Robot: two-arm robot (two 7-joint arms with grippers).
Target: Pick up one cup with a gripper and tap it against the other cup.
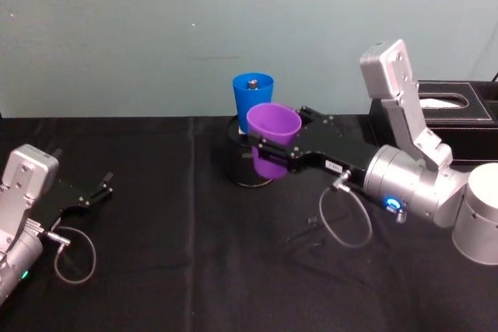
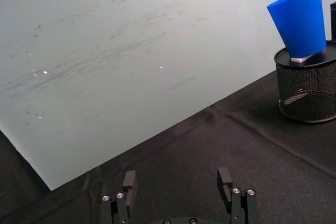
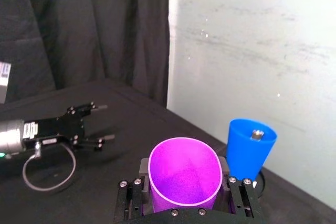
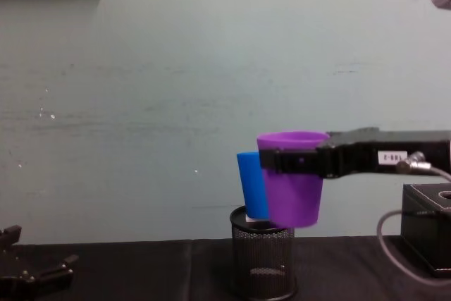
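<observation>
The purple cup (image 1: 274, 126) hangs above the table with my right gripper (image 1: 268, 145) shut around its wall; it also shows in the chest view (image 4: 292, 195) and the right wrist view (image 3: 184, 174). Just behind it, the blue cup (image 1: 250, 95) stands slightly tilted on top of a black mesh holder (image 4: 262, 266), with a small metal piece in its mouth. The two cups are very close; I cannot tell if they touch. My left gripper (image 1: 97, 192) rests open at the table's left with nothing between its fingers.
A black tissue box (image 1: 451, 114) sits at the back right, behind my right arm. Black cloth covers the table (image 1: 156, 254), and a pale wall stands close behind the cups. Loose cable loops hang by both wrists.
</observation>
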